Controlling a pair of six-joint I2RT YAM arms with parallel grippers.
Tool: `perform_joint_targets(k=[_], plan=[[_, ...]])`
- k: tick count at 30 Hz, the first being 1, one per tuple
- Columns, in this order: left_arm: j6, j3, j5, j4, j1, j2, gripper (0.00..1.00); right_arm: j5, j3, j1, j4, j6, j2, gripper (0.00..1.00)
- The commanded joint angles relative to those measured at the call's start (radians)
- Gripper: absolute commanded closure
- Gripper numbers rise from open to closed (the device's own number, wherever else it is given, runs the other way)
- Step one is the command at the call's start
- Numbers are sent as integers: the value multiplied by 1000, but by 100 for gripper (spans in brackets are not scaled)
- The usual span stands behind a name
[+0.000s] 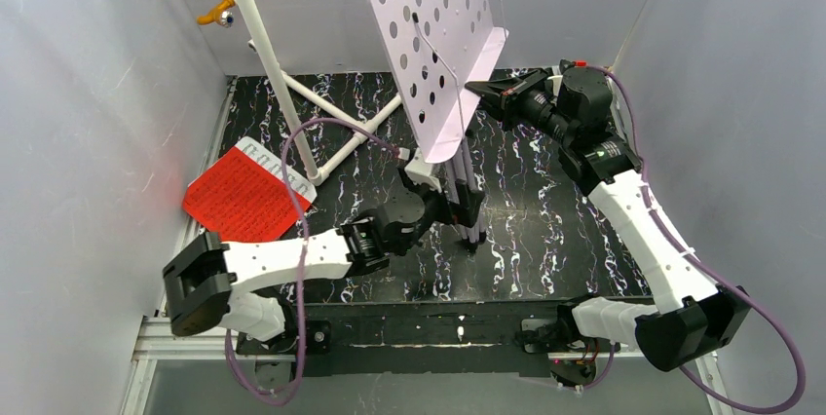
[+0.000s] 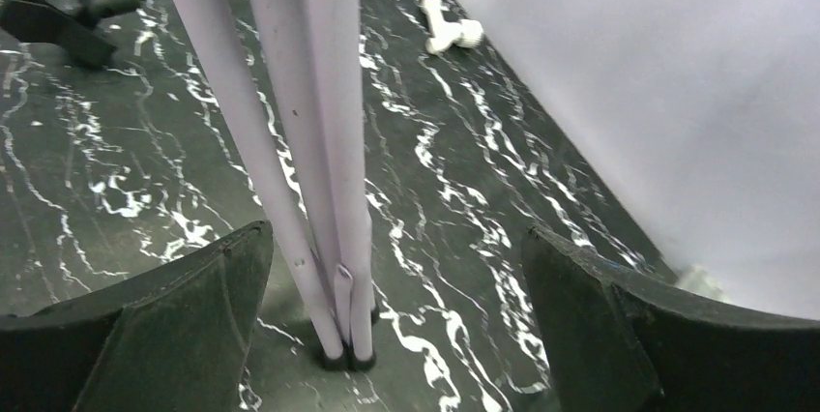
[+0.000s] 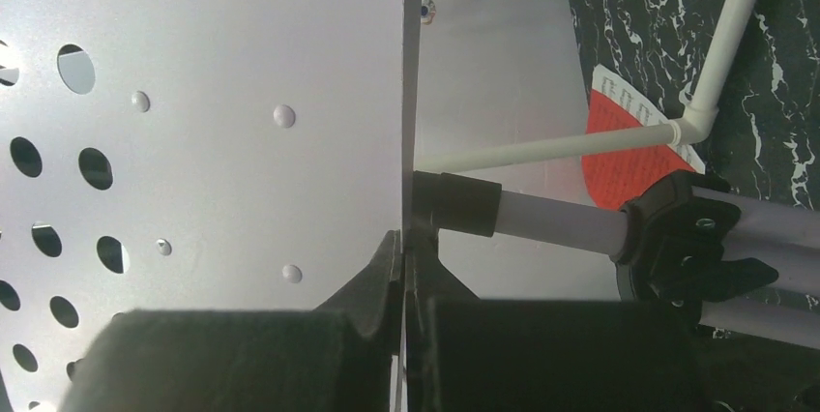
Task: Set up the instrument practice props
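My right claw [image 3: 404, 267] is clamped on the front edge of the bottom ledge of the music stand's lilac perforated plate, which sits high over the far half of the desk [image 1: 545, 240]. The stand's legs [image 2: 329, 170] are folded together in one bunch, with the feet on the desk around the middle. My left claw [image 2: 396, 267] is wide apart, with one finger on each side of the leg bunch low down and not gripping it. The red sheet [image 1: 244, 196] lies flat near the left edge of the desk. The white sheet [image 1: 278, 164] peeks out from under it on the far side, just beside the white pipe frame [image 1: 282, 94].
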Motion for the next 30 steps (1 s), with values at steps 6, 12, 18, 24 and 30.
perform_joint_targets(k=[6, 12, 18, 24, 30], plan=[[113, 90, -302, 230, 2, 132, 0, -6, 80, 1, 396, 88, -117, 99], [152, 137, -267, 234, 32, 181, 19, -16, 66, 1, 371, 67, -141, 99], [123, 129, -246, 234, 55, 196, 33, -3, 74, 1, 285, 2, -174, 99], [147, 188, -251, 234, 71, 268, 19, -30, 84, 1, 285, 1, -166, 99], [215, 196, -218, 235, 104, 279, 34, -42, 42, 1, 293, 17, -187, 99]])
